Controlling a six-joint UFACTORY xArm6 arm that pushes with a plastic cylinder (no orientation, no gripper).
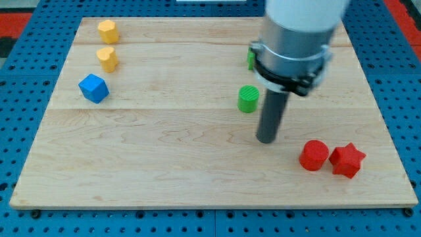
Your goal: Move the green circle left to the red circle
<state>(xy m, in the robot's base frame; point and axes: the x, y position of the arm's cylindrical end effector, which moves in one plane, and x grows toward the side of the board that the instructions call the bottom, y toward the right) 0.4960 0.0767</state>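
Note:
The green circle (248,99) stands near the board's middle, a little right of centre. The red circle (314,155) sits at the lower right, touching or almost touching a red star (347,160) on its right. My tip (266,139) rests on the board just below and right of the green circle, and up and left of the red circle, touching neither. The arm's body hides part of the board's upper right.
A second green block (250,58) is half hidden behind the arm at the upper middle. A yellow hexagon (108,30), a yellow heart (108,58) and a blue cube (93,87) stand at the upper left. The wooden board (164,164) lies on a blue pegboard.

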